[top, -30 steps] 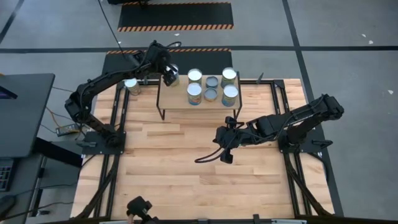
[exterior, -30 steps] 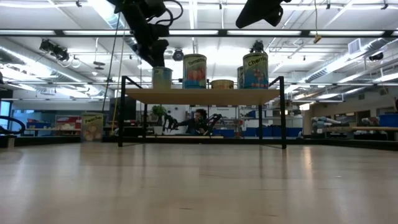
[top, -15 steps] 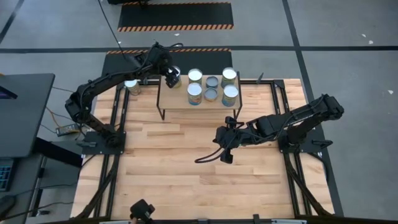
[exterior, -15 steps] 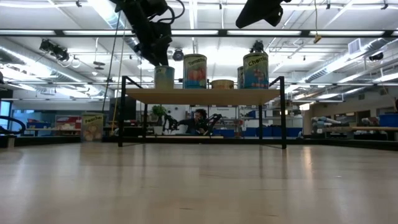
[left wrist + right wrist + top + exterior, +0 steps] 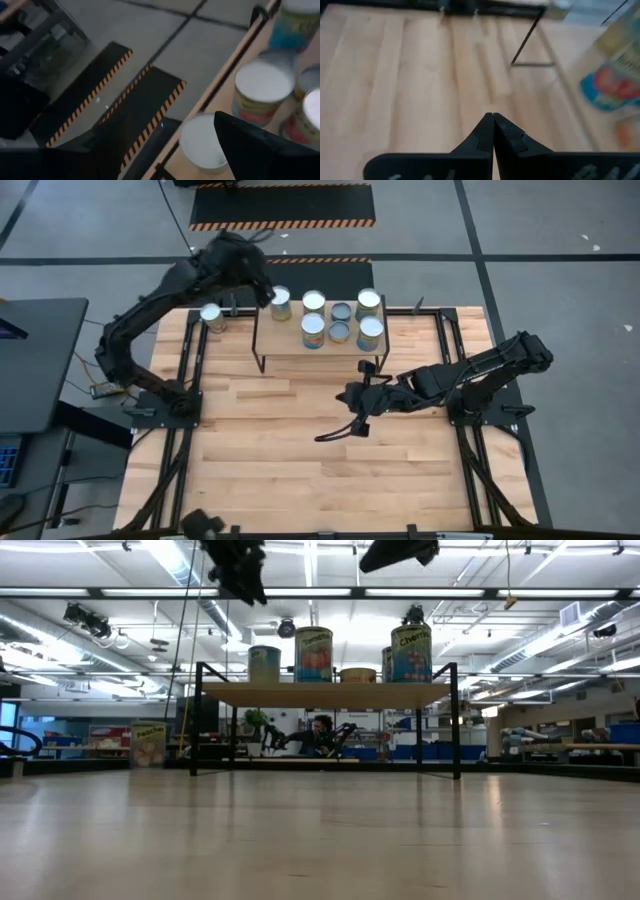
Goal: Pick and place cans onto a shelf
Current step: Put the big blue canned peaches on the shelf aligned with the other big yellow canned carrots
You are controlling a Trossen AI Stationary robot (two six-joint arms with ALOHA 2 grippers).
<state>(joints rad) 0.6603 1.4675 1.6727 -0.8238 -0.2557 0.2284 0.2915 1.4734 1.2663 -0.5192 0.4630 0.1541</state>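
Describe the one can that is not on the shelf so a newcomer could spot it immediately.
Find the shelf at the far edge of the table, with its cluster of cans on top. Look off its left end, under the left arm: a single can with a bright silver-white top stands on the tabletop. It alone sits apart from the group and off the raised board.

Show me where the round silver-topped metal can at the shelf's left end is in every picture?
High view: silver-topped can, left end of the light wood shelf with black wire legs.
Low view: leftmost can on the shelf.
Left wrist view: nearest white round top.
Right wrist view: cans too blurred to tell.
Shared landmark: that shelf.
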